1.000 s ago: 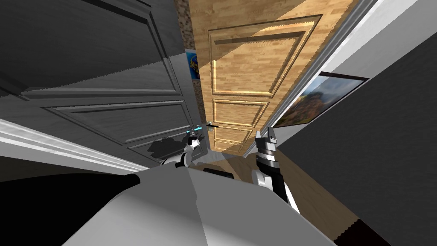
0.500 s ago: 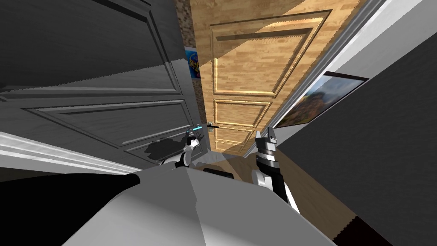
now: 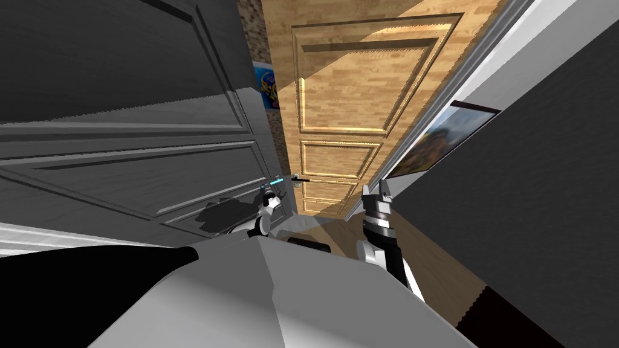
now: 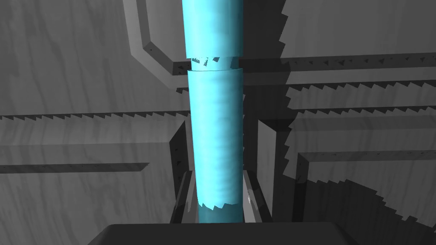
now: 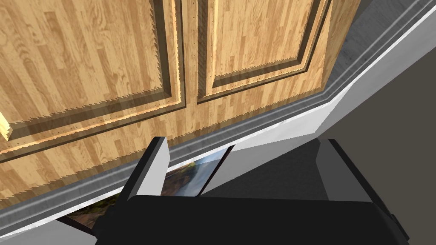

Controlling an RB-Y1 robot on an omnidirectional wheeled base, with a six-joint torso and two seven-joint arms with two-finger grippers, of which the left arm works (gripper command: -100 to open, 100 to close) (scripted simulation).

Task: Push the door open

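Grey panelled door (image 3: pixel 151 163) — ajar; cyan handle (image 4: pixel 215 140)

White right forearm (image 3: pixel 370 252), apparently grey-banded dark wrist (image 3: pixel 378 219); 2 light-grey jaws.

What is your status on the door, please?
Left tool shut on cyan handle. Right tool open, empty, near wooden door. Grey door: gap at its edge, no obstruction seen.

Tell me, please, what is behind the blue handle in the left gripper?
Behind the handle lies the grey door, its panel frames showing either side. The handle covers the strip behind it.
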